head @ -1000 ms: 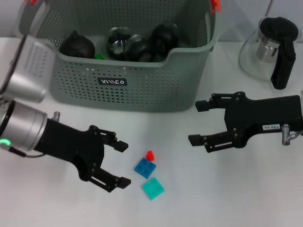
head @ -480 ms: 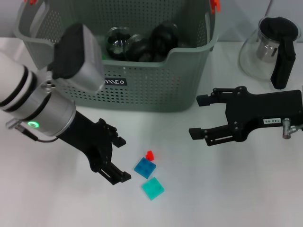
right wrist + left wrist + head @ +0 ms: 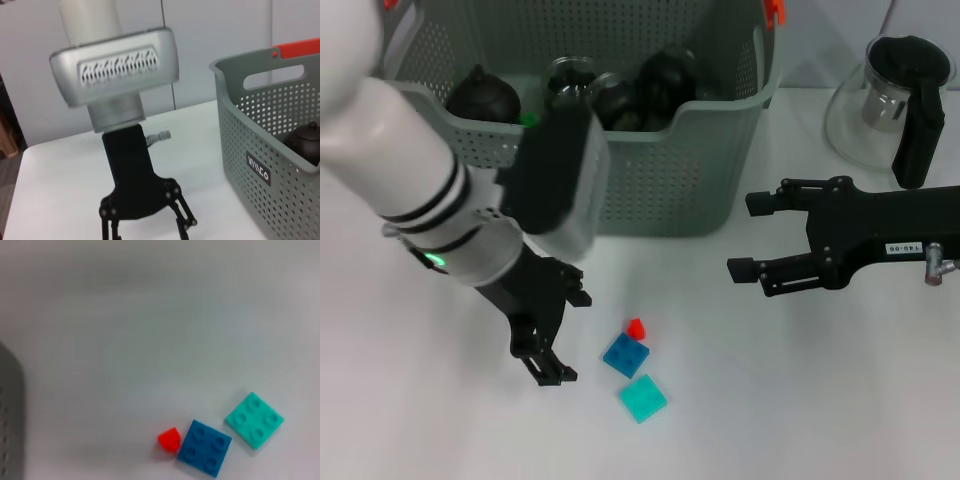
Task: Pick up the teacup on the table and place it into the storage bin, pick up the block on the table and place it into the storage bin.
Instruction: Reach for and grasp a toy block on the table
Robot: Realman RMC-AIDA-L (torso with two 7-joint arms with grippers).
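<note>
The left hand (image 3: 560, 337) hangs wide open just beside the blue block (image 3: 626, 354) on the desk (image 3: 800, 400); the right hand (image 3: 752, 235) waits wide open beside the storage bin (image 3: 650, 190).

White stylised lettering on storage bin (image 3: 280, 150) label (image 3: 259, 170), unreadable

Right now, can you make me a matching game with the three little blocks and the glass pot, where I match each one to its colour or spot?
Things:
1. smallest block
2. middle block
3. block nearest the robot
4. glass pot

Matches:
A. teal
B. red
C. on the table, right of the storage bin
D. blue

Pairs: 1-B, 2-D, 3-A, 4-C
</note>
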